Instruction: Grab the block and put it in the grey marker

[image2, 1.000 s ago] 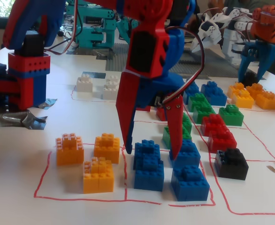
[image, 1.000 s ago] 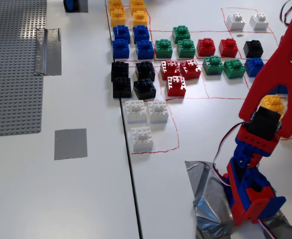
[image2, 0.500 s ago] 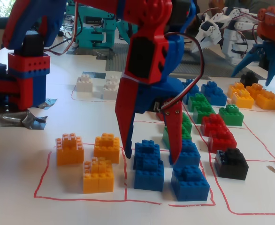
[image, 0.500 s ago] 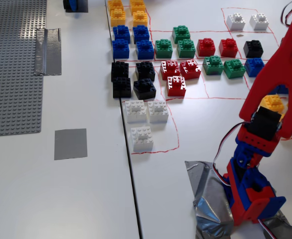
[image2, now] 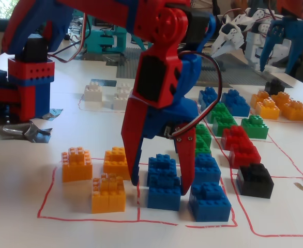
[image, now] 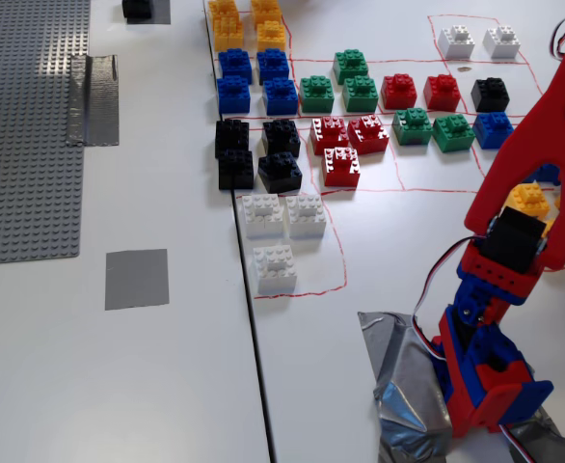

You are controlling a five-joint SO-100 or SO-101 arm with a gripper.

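Gripper [image2: 159,183] low at frame centre, fingers [image2: 131,150] spread either side of blue block [image2: 163,182], not pinching it; grey marker [image: 136,279] lower left on surface [image: 167,386].

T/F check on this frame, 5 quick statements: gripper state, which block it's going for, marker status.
1. The gripper is open, fingers either side of a blue block. True.
2. The grey marker already has a block on it. False: it is bare.
3. The gripper is lifting a yellow block. False: the three yellow blocks sit on the table beside it, untouched.
4. In a fixed view, three white blocks lie inside a red outline nearest the grey marker. True.
5. The black block is stacked on a blue one. False: it stands alone on the table.
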